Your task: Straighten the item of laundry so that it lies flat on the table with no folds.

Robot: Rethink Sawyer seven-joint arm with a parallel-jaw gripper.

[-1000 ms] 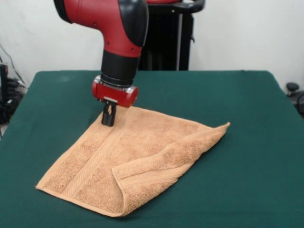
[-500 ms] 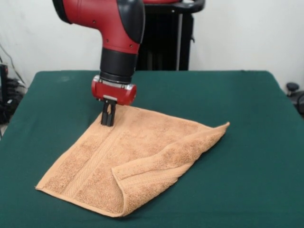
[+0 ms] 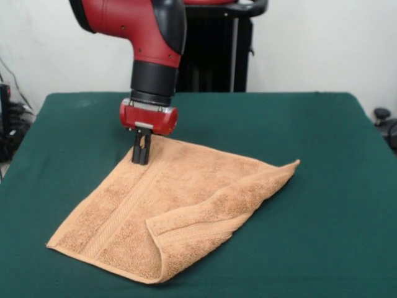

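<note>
The orange-tan towel (image 3: 180,205) lies on the dark green table (image 3: 322,186), spread as a rough diamond. Its near right part is folded back over itself, and the folded flap runs from the near corner up to the pointed right corner. A woven border band runs along its left side. No white label shows. My gripper (image 3: 141,158) hangs from the red and black arm and stands at the towel's far corner, tips down on or just at the cloth. Its black fingers are close together; I cannot tell whether they pinch the cloth.
The black pedestal (image 3: 217,49) stands behind the table's far edge. Cables and dark gear (image 3: 9,124) sit off the table's left side. A small dark object (image 3: 381,115) sits off the right edge.
The arm and gripper have turned slightly in place at the towel's far corner. The towel has not visibly moved.
</note>
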